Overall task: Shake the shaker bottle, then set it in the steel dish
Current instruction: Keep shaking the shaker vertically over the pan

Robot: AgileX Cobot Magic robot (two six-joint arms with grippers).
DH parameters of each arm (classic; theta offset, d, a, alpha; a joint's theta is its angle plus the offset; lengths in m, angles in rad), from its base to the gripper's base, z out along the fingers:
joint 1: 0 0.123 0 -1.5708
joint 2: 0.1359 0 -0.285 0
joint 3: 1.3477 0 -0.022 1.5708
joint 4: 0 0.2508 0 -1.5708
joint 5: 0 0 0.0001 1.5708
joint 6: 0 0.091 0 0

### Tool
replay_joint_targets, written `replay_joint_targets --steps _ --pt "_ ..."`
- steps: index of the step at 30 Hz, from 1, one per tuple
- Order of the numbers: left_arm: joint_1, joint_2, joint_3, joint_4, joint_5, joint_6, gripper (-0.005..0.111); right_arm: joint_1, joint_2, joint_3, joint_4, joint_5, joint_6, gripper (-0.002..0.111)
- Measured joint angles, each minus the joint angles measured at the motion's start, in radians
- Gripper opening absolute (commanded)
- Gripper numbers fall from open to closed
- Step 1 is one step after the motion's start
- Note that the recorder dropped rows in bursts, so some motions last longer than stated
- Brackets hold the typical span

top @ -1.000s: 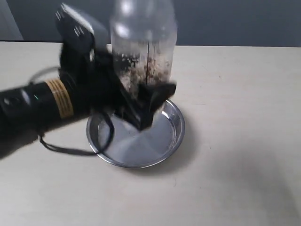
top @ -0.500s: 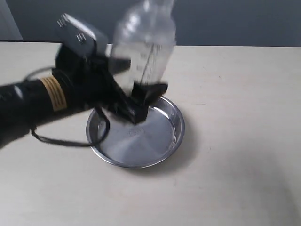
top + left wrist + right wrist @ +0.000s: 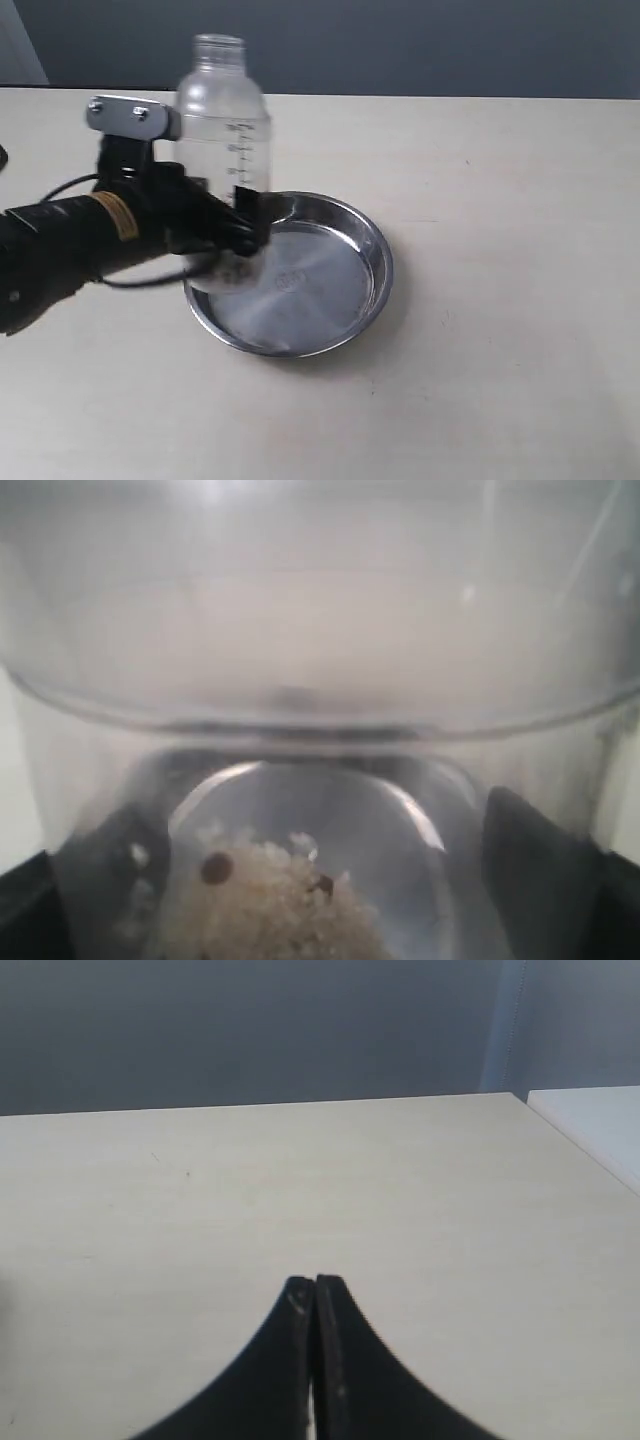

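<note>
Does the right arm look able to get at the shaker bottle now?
Probably yes. The left gripper holds the shaker bottle from the left only; on its right lies just the low steel dish. But the right gripper has its jaws shut, outside the exterior view.

A pale tabletop (image 3: 500,350) meets a dark grey wall (image 3: 450,45).

The left arm (image 3: 60,240) is a fat black tube. A yellow band (image 3: 117,215) with dark marks goes round it. At 12 o'clock from the band sits a grey metal plate (image 3: 128,112) with two small round screws (image 3: 140,114). A thin black cable (image 3: 75,182) loops out at 10 o'clock. The left gripper (image 3: 235,228) is black. The right gripper (image 3: 315,1295) has two black fingers (image 3: 345,1360), curved like horns, with tiny pale scratches by the tips.
</note>
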Motion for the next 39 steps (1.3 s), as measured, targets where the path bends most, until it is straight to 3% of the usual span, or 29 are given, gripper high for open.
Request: replay_joint_targets --steps 2,4,5,7,9,10,11,13,15,23,29,35,39 --pt "-0.069 -0.019 -0.024 0.287 -0.01 -0.129 0.0 0.0 0.0 0.0 0.0 0.0 0.0 -0.001" --pt "-0.107 -0.041 -0.041 0.415 -0.008 -0.146 0.0 0.0 0.0 0.0 0.0 0.0 0.0 -0.001" --pt "-0.088 -0.044 -0.046 0.382 0.008 -0.096 0.0 0.0 0.0 0.0 0.0 0.0 0.0 -0.001" --pt "0.001 -0.034 -0.045 0.172 0.022 0.007 0.0 0.0 0.0 0.0 0.0 0.0 0.0 -0.001" --pt "0.075 -0.014 -0.041 -0.044 0.032 -0.018 0.0 0.0 0.0 0.0 0.0 0.0 0.0 -0.001" --pt "0.077 -0.012 -0.041 -0.022 0.048 -0.066 0.0 0.0 0.0 0.0 0.0 0.0 0.0 -0.001" --pt "0.052 -0.012 -0.041 0.091 0.064 -0.141 0.0 0.0 0.0 0.0 0.0 0.0 0.0 -0.001" --pt "-0.04 -0.027 -0.043 0.374 0.057 -0.266 0.0 0.0 0.0 0.0 0.0 0.0 0.0 -0.001" --pt "-0.103 -0.032 -0.053 0.532 0.017 -0.289 0.0 0.0 0.0 0.0 0.0 0.0 0.0 -0.001" --pt "-0.059 -0.186 -0.266 0.444 0.03 -0.234 0.0 0.0 0.0 0.0 0.0 0.0 0.0 -0.001" --pt "-0.073 0.011 -0.087 0.45 0.01 -0.321 0.0 0.0 0.0 0.0 0.0 0.0 0.0 -0.001" --pt "-0.085 -0.124 -0.188 0.442 -0.091 -0.279 0.0 0.0 0.0 0.0 0.0 -0.002 0.0 -0.001" --pt "-0.1 0.012 -0.097 0.44 -0.088 -0.279 0.0 0.0 0.0 0.0 0.0 -0.002 0.0 -0.001"
